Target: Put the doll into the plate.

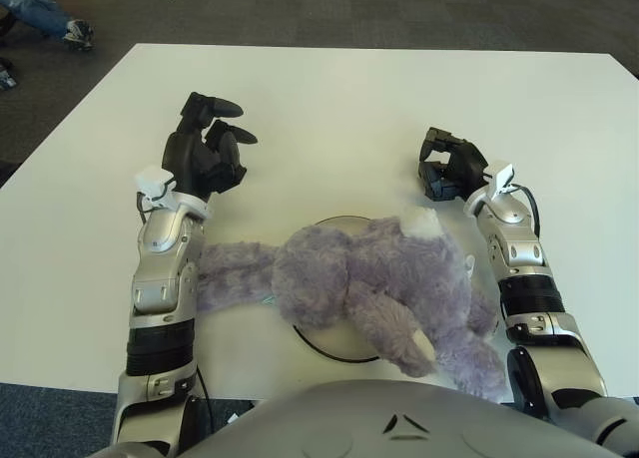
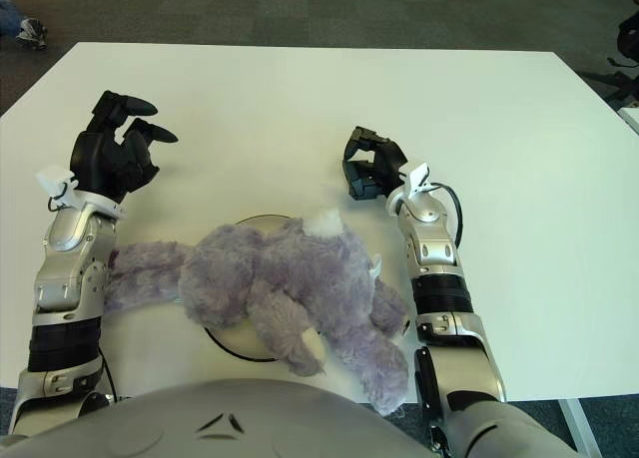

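Near the front of the white bench (image 1: 329,89), one shaggy purple doll (image 1: 369,283) sprawls over one round, probably shallow plate (image 1: 334,224). Left hand (image 1: 205,154) and right hand (image 1: 449,166) curl empty, clear of it.

Most of the plate (image 1: 321,342) lies hidden under the doll (image 1: 374,288); I see only arcs of its dark rim. My own chest covers the table (image 1: 349,109) near edge. My forearm overlaps the doll's long limb.
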`<control>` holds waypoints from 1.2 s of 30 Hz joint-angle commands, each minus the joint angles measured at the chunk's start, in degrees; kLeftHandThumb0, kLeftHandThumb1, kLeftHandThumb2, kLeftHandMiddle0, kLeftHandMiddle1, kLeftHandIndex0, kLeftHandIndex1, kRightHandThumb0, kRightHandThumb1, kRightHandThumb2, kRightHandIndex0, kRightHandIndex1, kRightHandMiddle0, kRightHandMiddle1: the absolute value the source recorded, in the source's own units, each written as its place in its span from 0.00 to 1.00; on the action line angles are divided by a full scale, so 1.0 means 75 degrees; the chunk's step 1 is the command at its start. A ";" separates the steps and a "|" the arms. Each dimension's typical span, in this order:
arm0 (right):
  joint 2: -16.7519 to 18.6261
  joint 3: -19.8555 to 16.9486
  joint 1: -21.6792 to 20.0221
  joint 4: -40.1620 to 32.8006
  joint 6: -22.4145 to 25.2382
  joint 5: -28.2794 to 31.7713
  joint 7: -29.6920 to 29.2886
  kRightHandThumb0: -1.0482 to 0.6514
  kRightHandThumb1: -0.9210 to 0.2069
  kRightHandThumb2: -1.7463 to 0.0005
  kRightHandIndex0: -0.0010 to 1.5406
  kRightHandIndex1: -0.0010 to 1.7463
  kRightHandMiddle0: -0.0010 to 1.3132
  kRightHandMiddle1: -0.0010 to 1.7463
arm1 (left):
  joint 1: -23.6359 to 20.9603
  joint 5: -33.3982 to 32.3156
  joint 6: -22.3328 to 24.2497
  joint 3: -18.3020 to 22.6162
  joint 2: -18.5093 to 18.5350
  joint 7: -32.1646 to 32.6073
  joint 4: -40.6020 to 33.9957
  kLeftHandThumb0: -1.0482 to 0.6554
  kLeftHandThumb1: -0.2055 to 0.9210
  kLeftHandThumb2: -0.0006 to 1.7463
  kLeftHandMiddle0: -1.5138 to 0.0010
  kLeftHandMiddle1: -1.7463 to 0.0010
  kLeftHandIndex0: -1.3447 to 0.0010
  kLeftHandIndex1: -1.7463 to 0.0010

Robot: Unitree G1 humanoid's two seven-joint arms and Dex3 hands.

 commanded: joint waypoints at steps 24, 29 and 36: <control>0.0138 -0.0171 -0.0028 -0.0044 0.0022 -0.0109 -0.0698 0.34 0.49 0.28 0.77 1.00 0.44 1.00 | -0.0365 -0.1250 0.1318 0.0455 -0.0562 0.0494 0.0506 0.61 0.42 0.79 0.65 0.00 0.61 0.00; 0.0165 -0.0186 -0.0040 -0.0057 0.0094 -0.0097 -0.0856 0.34 0.49 0.28 0.77 1.00 0.44 1.00 | -0.0438 -0.1195 0.1324 0.0482 -0.0573 0.0557 0.0682 0.61 0.40 0.80 0.64 0.00 0.60 0.00; 0.0282 -0.0345 -0.0087 0.0039 0.0109 0.0014 -0.1133 0.34 0.50 0.28 0.77 1.00 0.44 1.00 | -0.0527 -0.1082 0.1293 0.0497 -0.0534 0.0641 0.0965 0.61 0.36 0.83 0.61 0.00 0.57 0.00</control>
